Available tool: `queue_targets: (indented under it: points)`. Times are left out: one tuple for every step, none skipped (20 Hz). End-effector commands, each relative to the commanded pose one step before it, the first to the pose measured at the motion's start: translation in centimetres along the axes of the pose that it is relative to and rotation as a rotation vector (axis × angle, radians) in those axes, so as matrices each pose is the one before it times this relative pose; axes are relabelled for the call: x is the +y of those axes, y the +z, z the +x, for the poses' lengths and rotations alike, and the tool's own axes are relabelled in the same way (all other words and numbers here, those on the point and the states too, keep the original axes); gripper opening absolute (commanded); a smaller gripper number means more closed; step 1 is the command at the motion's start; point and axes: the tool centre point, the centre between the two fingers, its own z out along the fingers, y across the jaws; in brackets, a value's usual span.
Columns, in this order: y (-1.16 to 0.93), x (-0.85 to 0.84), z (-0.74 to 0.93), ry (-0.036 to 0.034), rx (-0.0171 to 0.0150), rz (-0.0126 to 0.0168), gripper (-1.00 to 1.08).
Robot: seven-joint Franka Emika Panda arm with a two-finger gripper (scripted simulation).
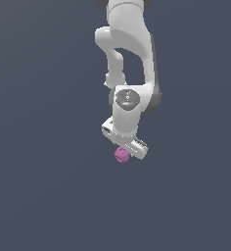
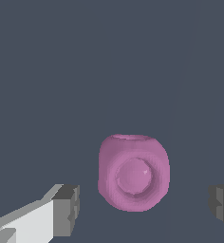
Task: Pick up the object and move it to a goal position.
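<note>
Beneath the white gripper (image 1: pixel 126 148), the pink object (image 1: pixel 121 154) is partly hidden in the exterior view. In the wrist view, its spread fingers (image 2: pixel 66 210) flank the object (image 2: pixel 134 172) without touching; one is cut off. The surface (image 1: pixel 44 196) is plain grey-blue.

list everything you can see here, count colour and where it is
object: one, pink-purple, a rounded knobbly lump with a round hollow in the face toward the wrist camera; in the wrist view it sits between the two fingertips with a gap on each side
surface: one, plain dark grey-blue, fills the background of both views
arm: one, white with grey joints, comes down from the top of the exterior view
gripper: one, white with dark grey fingertips, open, astride the object
</note>
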Motion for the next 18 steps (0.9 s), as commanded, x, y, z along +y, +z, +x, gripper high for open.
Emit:
queue_targets:
  points:
    - [0.307,-0.070,-0.021,0.02145,-0.00089,-0.00068,1.00]
    - [0.077,-0.016,-0.010,0.00477,-0.00030,-0.00024,1.00]
    - [0.055,-0.009,-0.006,0.00344,-0.00021,-0.00018,1.00]
    - [0.033,-0.006,-0.004,0.00206,-0.00013,-0.00011,1.00]
    - [0.011,-0.002,-0.001,0.00069,-0.00004,-0.00004,1.00]
    - [-0.041,0.012,-0.013,-0.00463,-0.00013,-0.00012,1.00]
    - [0.040,-0.001,-0.002,0.00000,0.00000,0.00000,1.00]
    - [0.121,-0.004,-0.007,0.00000,0.00000,0.00000,1.00]
    - [0.201,-0.006,-0.011,0.00000,0.00000,0.00000,1.00]
    - [0.279,0.025,0.013,0.00069,0.00001,0.00002,1.00]
    - [0.359,-0.010,-0.022,0.00000,0.00000,0.00000,1.00]
    - [0.435,0.022,0.002,0.00069,0.00001,0.00001,1.00]
    - [0.511,0.021,-0.005,0.00069,0.00002,0.00001,1.00]
    - [0.585,-0.012,-0.040,0.00000,0.00000,0.00000,1.00]
    - [0.602,0.044,0.009,0.00120,0.00003,0.00001,1.00]
    - [0.524,-0.013,-0.035,0.00000,0.00000,0.00000,1.00]
    - [0.439,0.033,0.017,0.00098,0.00003,0.00001,1.00]
    - [0.357,-0.016,-0.014,0.00000,0.00000,0.00000,1.00]
